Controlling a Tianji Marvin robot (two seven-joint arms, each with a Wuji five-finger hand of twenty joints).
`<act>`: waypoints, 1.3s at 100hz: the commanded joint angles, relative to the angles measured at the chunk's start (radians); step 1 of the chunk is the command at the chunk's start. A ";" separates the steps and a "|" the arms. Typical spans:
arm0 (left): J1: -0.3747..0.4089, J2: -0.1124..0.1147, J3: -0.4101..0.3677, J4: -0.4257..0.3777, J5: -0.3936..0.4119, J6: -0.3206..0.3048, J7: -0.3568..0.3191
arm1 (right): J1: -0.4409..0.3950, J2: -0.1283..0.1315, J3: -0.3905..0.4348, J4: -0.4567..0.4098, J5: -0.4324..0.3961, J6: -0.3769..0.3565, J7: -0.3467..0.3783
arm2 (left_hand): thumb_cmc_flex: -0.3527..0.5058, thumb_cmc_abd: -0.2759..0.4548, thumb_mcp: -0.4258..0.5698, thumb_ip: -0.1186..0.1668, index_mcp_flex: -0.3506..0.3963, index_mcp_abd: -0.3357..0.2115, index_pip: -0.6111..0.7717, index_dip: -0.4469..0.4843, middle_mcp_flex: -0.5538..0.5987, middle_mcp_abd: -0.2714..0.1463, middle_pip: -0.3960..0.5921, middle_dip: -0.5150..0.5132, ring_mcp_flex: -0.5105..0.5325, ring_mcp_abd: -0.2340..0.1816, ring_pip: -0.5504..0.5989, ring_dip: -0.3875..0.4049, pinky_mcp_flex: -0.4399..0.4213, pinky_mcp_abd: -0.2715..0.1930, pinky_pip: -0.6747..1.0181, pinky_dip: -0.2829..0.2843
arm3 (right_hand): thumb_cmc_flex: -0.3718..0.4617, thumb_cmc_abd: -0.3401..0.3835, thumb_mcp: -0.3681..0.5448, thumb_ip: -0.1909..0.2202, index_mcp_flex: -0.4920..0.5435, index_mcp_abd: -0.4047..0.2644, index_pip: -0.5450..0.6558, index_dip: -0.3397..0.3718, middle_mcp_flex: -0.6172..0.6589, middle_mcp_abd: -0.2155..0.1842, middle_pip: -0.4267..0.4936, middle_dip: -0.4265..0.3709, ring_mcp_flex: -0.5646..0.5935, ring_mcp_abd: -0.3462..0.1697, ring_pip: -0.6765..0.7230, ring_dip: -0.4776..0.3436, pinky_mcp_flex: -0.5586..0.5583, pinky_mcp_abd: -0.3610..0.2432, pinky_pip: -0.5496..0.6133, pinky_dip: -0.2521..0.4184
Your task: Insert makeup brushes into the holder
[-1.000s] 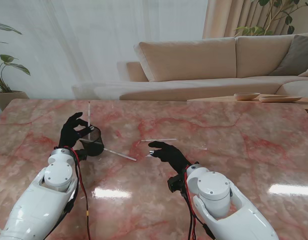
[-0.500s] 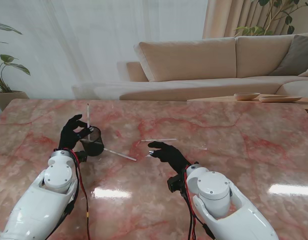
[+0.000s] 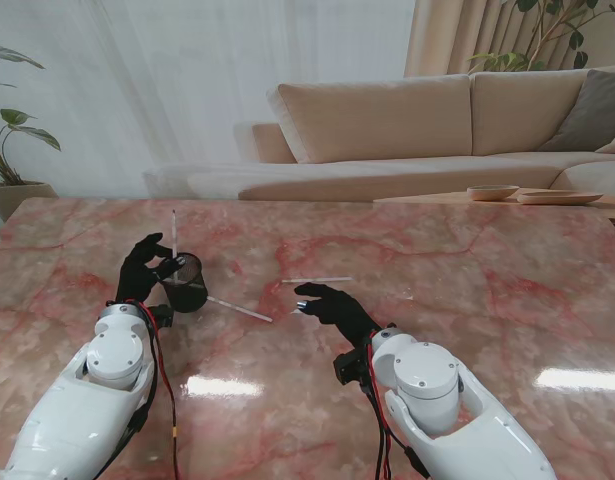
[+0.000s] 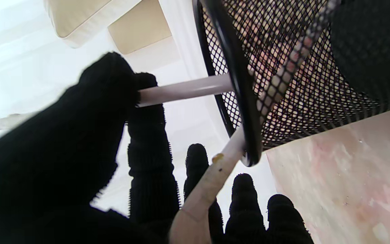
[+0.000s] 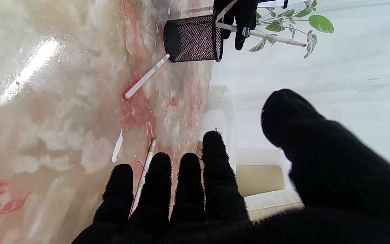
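the black-gloved left hand (image 3: 147, 268) pinches a thin white makeup brush (image 3: 174, 231) between thumb and forefinger, holding it nearly upright with its lower end at the rim of the black wire-mesh cup holder (image 3: 185, 285). the holder stands upright on the pink marble table (image 3: 467, 270), though i can't say how far in the brush reaches. a second white brush (image 3: 239, 309) lies touching the holder's base, and a third slim one (image 3: 318, 280) lies just beyond the black-gloved right hand (image 3: 332, 305), which hovers empty with fingers extended.
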 commanded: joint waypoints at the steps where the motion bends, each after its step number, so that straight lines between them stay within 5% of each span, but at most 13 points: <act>1: 0.007 -0.004 0.001 -0.001 -0.002 0.007 0.001 | -0.005 -0.002 -0.002 0.004 0.006 0.008 0.015 | 0.068 0.081 -0.012 0.057 0.026 -0.130 0.016 0.022 -0.024 -0.009 -0.010 -0.013 -0.033 -0.047 -0.024 0.005 0.001 -0.018 -0.036 -0.018 | -0.042 0.000 0.011 0.023 -0.012 -0.033 0.008 -0.010 -0.010 -0.010 0.009 -0.008 -0.019 -0.017 0.013 0.011 0.001 -0.042 0.015 0.021; 80: 0.002 -0.005 0.008 0.009 -0.018 0.013 -0.013 | -0.014 -0.003 0.004 -0.006 0.011 0.009 0.006 | 0.109 0.118 -0.063 0.087 -0.016 -0.089 -0.053 0.024 -0.040 0.006 -0.016 -0.013 -0.038 -0.036 -0.032 0.005 0.000 -0.013 -0.038 -0.024 | -0.039 -0.002 0.005 0.023 -0.014 -0.032 0.007 -0.010 -0.012 -0.009 0.009 -0.008 -0.019 -0.017 0.013 0.011 0.001 -0.041 0.016 0.020; 130: -0.007 -0.001 0.014 0.031 -0.015 -0.004 -0.034 | -0.016 -0.003 0.006 -0.011 0.012 0.012 0.005 | 0.140 0.066 -0.081 0.094 -0.077 -0.078 -0.160 0.067 -0.053 0.008 -0.024 -0.018 -0.040 -0.034 -0.042 0.001 -0.001 -0.009 -0.039 -0.029 | -0.042 0.002 -0.005 0.023 -0.015 -0.033 0.006 -0.010 -0.014 -0.008 0.008 -0.008 -0.019 -0.017 0.012 0.010 -0.001 -0.042 0.016 0.020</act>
